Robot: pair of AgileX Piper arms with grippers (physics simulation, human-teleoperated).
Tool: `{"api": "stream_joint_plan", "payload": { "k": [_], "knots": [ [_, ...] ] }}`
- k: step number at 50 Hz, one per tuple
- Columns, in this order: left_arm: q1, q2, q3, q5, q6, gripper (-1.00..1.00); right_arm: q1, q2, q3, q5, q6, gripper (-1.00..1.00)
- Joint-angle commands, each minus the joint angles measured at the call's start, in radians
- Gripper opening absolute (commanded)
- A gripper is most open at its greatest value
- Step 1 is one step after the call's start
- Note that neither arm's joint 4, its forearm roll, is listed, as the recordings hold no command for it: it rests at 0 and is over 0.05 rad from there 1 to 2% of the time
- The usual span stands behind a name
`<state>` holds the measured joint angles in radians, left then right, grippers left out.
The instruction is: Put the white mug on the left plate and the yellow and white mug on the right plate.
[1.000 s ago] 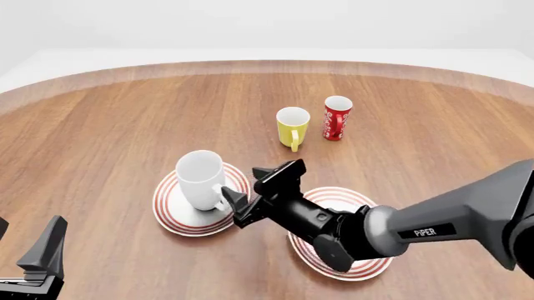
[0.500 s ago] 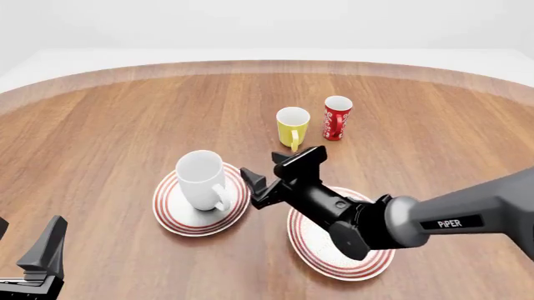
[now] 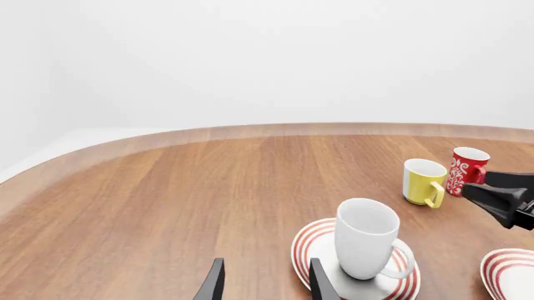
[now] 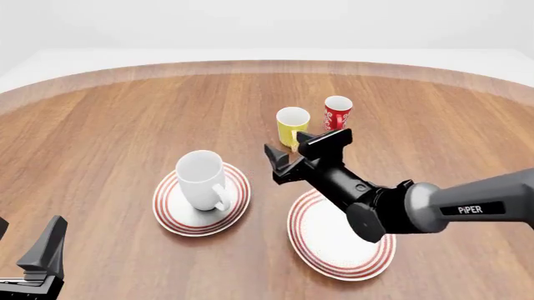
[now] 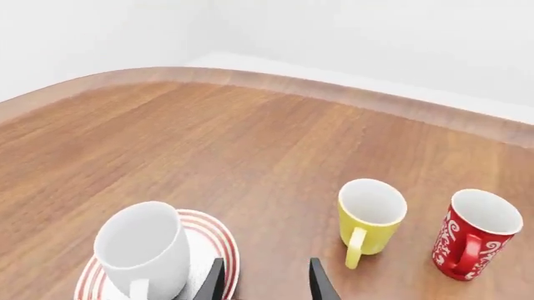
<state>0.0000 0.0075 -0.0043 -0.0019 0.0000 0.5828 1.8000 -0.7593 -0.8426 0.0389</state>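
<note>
Jaws apart nr glossy yellow and white mug

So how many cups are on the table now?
3. The white mug stands on the left plate; the yellow mug and red cup stand side by side farther back.

1. A simulated tabletop test scene is shown, not a lived-in room: every surface is rendered smooth and evenly lit.
2. A round wooden table with a paler rim band is seen; beyond the table only plain white floor and blank white walls are shown.
3. Crockery alone is set on the table: two ringed plates, a white mug, a yellow mug and a red cup.
4. A dark arm lettered "PIPER" is seen over the table.
</note>
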Motion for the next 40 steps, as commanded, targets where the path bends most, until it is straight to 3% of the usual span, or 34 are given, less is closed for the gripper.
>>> {"api": "stream_joint_plan", "payload": {
  "k": [1, 14, 15, 23, 40],
  "knots": [
    [0.0, 0.0, 0.0, 0.0, 0.0, 1.0, -0.062, -0.001, -0.019, 0.001, 0.005, 1.0],
    [0.0, 0.0, 0.0, 0.0, 0.0, 1.0, -0.104, 0.014, -0.031, -0.019, -0.005, 1.0],
    [0.0, 0.0, 0.0, 0.0, 0.0, 1.0, -0.144, 0.026, -0.044, -0.023, 0.006, 1.0],
    [0.0, 0.0, 0.0, 0.0, 0.0, 1.0, -0.187, 0.045, -0.064, -0.027, 0.004, 1.0],
    [0.0, 0.0, 0.0, 0.0, 0.0, 1.0, -0.21, 0.11, -0.149, 0.014, 0.005, 1.0]
  ]
}}
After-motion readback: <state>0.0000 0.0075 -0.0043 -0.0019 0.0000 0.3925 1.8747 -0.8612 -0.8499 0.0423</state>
